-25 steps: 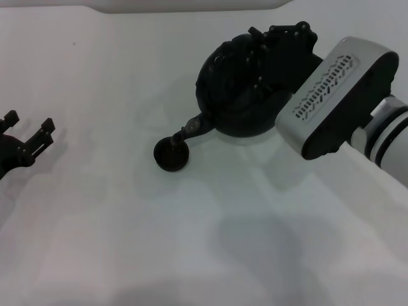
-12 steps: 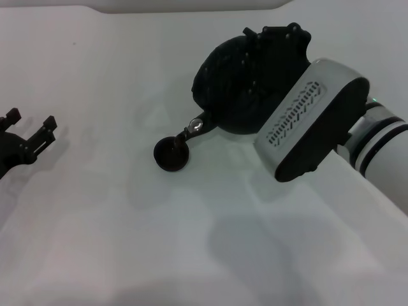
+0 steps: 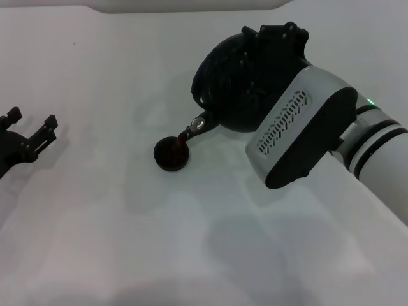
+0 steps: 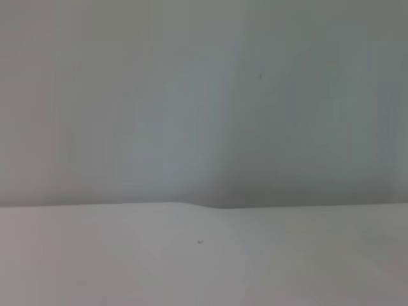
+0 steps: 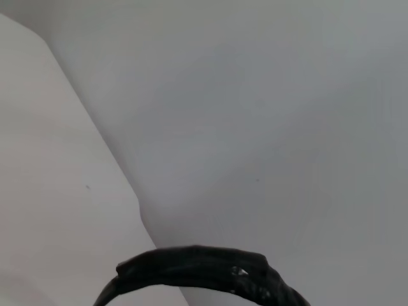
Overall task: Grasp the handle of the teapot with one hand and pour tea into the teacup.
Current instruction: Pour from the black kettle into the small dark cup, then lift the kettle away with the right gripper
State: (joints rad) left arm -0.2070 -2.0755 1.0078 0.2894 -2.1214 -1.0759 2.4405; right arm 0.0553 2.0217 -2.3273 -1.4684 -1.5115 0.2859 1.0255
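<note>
While pouring: the teapot (image 3: 233, 83), upper right of the frame, is tipped, spout over the teacup (image 3: 171, 153) at centre.
Right tool (image 3: 274, 48): holding the handle (image 5: 204, 271).
Left tool (image 3: 32, 131): wide, idle at the left edge.
Left to do: finish, set down.

Teapot (image 3: 229, 83) tipped further, spout now over teacup (image 3: 171, 154); right arm rolled, swung left

White table (image 3: 95, 210), teacup (image 3: 171, 154) on it
</note>
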